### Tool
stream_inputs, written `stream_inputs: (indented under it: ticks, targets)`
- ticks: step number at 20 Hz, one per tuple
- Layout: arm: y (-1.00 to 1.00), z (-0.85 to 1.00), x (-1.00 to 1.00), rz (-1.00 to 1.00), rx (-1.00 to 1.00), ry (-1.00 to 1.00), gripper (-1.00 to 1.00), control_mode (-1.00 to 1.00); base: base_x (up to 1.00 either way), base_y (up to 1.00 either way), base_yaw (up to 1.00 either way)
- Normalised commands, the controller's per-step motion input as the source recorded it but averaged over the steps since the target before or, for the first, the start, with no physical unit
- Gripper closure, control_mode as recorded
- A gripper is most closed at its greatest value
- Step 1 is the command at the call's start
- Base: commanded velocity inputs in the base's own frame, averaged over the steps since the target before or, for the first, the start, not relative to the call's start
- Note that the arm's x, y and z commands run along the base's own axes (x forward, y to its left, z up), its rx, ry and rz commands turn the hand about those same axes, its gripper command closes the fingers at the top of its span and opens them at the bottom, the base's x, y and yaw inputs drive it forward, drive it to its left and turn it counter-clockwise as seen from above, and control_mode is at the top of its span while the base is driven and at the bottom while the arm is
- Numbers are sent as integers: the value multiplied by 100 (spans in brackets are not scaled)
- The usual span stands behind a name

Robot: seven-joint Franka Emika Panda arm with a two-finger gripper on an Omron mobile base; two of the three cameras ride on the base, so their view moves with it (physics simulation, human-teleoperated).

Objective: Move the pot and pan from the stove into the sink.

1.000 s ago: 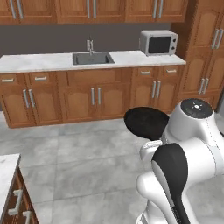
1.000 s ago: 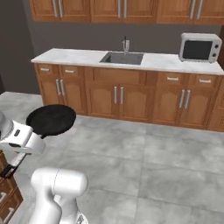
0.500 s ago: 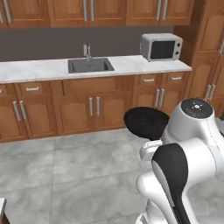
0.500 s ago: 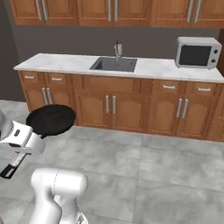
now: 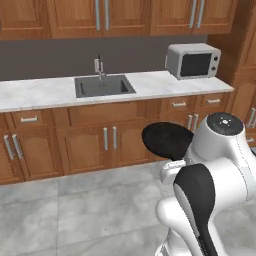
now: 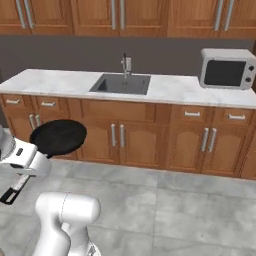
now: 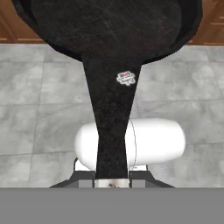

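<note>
1. Step in hand, by judgement: transport of the pan (image 5: 167,140) toward the sink (image 5: 104,86); release not yet made
2. End effector (image 7: 112,181) closed on the pan's handle (image 7: 111,127), jaws narrowly apart with the handle clamped between them at the bottom of the hand view
3. Pan carried level in the air in front of the arm, above the grey tile floor (image 6: 190,210), well apart from the counter (image 6: 55,82); no contents visible in its bowl
4. Sink recessed in the white marble counter, faucet (image 6: 125,64) upright at its back edge; basin apparently bare, though its floor only partly visible
5. Microwave (image 6: 225,68) on the counter to the right of the sink, apart from the basin
6. Next move, by judgement: closing the gap to the counter, raising the pan above rim height, centring it over the basin, lowering, then opening the end effector
7. Risk noted: long handle and faucet near the drop line; approach from the front edge advisable to avoid a knock
8. Pot and stove not assessed here; the pot half of the task presumably outstanding
</note>
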Motion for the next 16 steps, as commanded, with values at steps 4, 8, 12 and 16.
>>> stream_inputs:
  ticks: [4, 8, 12, 16]
  targets:
    - [0, 0, 0, 0, 0, 0, 100, 100, 89, 35, -6]
    - [0, 0, 0, 0, 0, 0, 100, 100, 87, 36, -6]
    - [0, 0, 0, 0, 0, 0, 100, 100, 86, 33, -6]
    - [0, 0, 0, 0, 0, 0, 100, 100, 87, 33, -6]
